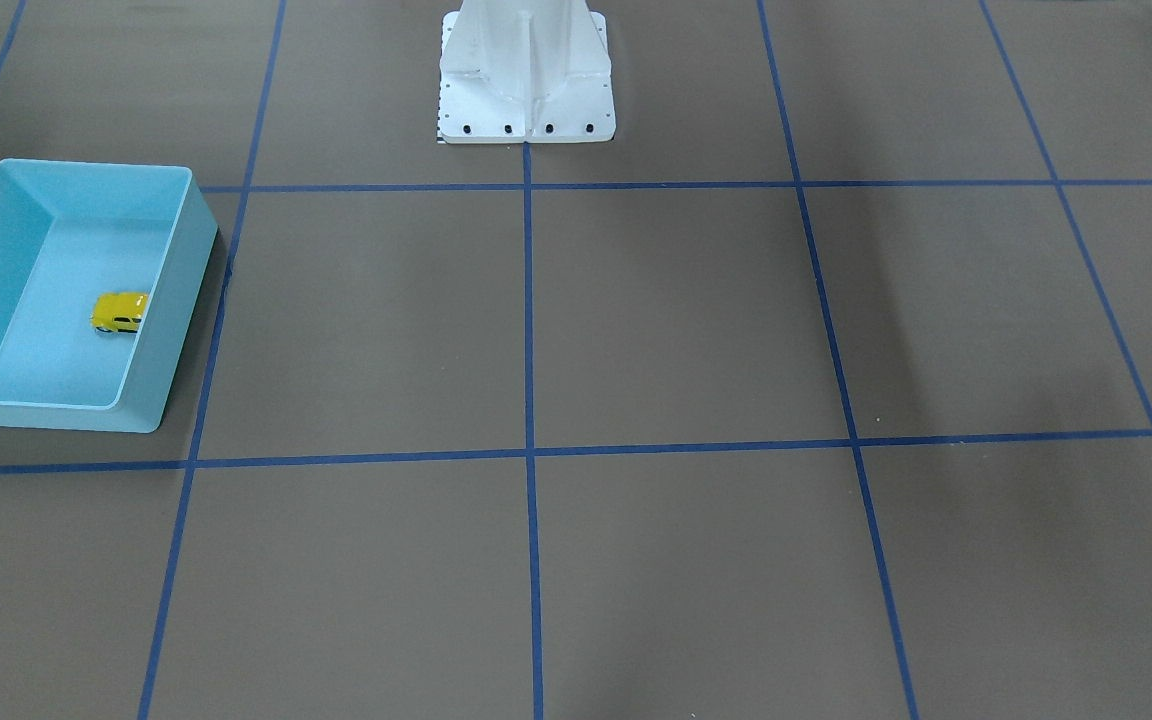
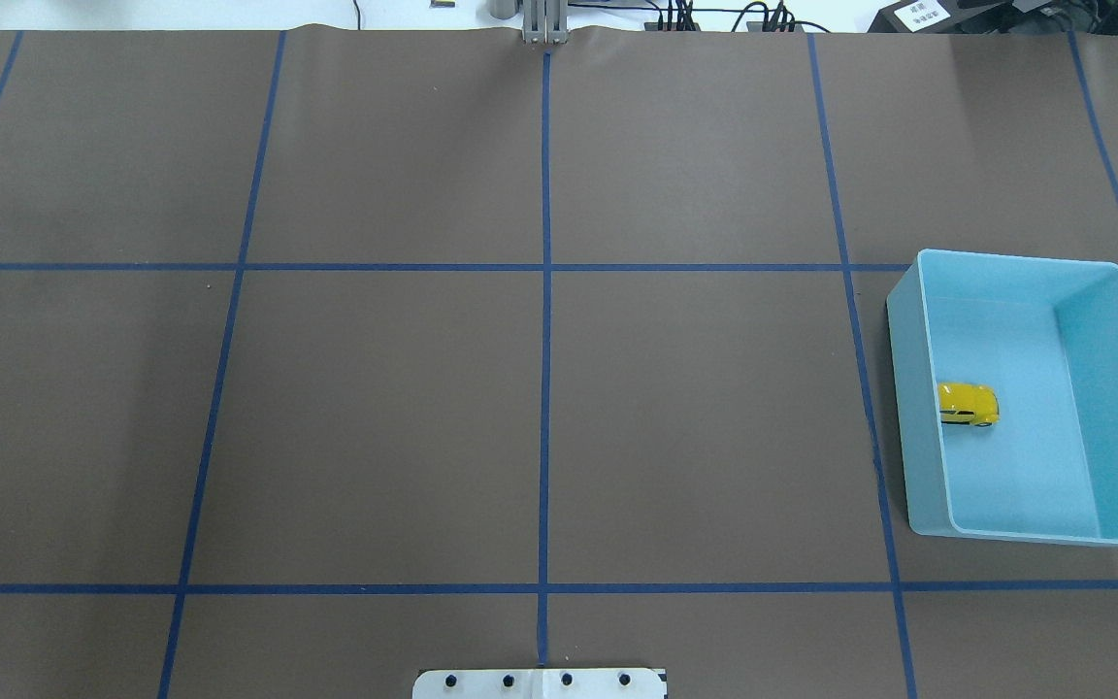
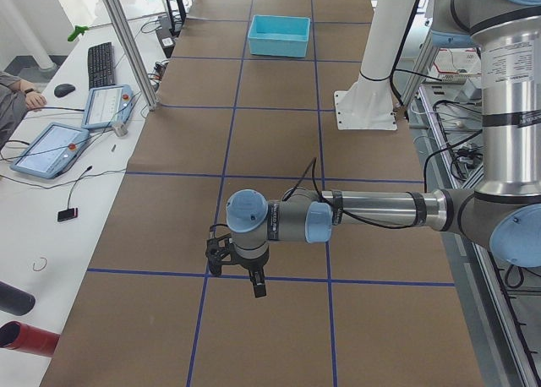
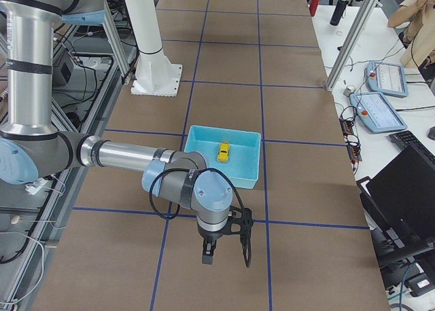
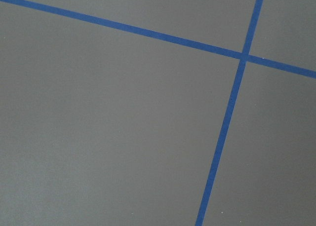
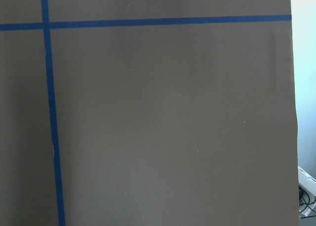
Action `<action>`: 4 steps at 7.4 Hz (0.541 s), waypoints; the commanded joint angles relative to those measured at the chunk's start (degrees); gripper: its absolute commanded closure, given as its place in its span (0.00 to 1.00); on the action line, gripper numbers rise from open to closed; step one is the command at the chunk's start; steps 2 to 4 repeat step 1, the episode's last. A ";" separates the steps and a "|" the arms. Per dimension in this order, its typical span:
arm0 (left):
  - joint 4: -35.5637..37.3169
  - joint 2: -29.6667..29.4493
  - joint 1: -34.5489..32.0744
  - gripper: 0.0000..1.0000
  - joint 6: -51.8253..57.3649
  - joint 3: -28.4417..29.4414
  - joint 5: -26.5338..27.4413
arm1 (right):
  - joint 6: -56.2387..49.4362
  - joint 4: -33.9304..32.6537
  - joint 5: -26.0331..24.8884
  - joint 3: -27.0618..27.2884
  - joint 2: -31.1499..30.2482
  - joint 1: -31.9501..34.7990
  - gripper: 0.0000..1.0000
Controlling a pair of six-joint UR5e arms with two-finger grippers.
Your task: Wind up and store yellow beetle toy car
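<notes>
The yellow beetle toy car sits on its wheels inside the light blue bin, against the bin wall nearest the table's middle. It also shows in the overhead view and the exterior right view. The bin stands on the robot's right side of the table. My left gripper hangs over the table's left end, far from the bin. My right gripper hangs past the bin over the right end. Neither gripper holds anything visible, and I cannot tell whether they are open or shut.
The white robot pedestal stands at the table's middle edge. Blue tape lines grid the brown table. An operators' desk with tablets and a keyboard runs along the far side, and a laptop sits there too.
</notes>
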 commanded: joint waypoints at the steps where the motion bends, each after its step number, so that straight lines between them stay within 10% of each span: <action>1: 0.09 0.00 0.00 0.00 -0.18 -0.09 0.00 | 0.00 -2.08 0.72 1.45 0.09 -0.38 0.00; 4: 0.09 0.00 0.00 0.00 -0.18 -0.09 0.00 | 0.00 -2.08 0.72 1.45 0.09 -0.38 0.00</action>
